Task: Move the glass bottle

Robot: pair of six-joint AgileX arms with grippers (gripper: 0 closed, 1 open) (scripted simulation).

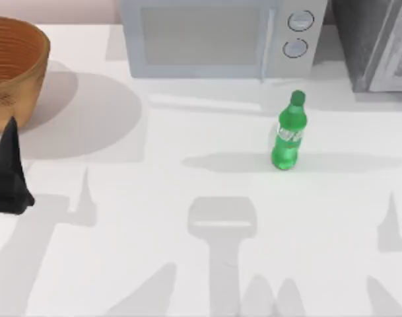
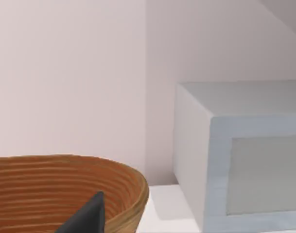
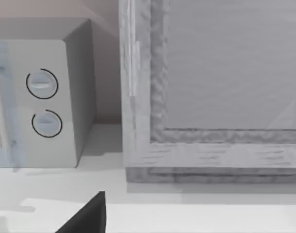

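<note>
- Top view, far left of the white microwave oven [image 1: 214, 36]: a round woven wicker basket [image 1: 12, 66] sits at the table's back left corner, and just in front of it the left arm's dark gripper [image 1: 8, 173] hangs over the white table [image 1: 154, 264]. Whether its fingers are parted or closed I cannot tell.
- The small bright green translucent glass bottle [image 1: 290, 132], capped and label-banded, stands upright just in front of the microwave's right end, below its two round dials [image 1: 298, 34], well apart from that gripper.
- To the microwave's right stands a grey panelled cabinet [image 1: 379, 43].
- In the right wrist view, a dark fingertip [image 3: 89, 216] of the right gripper shows before microwave and cabinet; its state I cannot tell.
- Judgement: nothing touches the bottle, so reaching, grasping and moving all remain.
</note>
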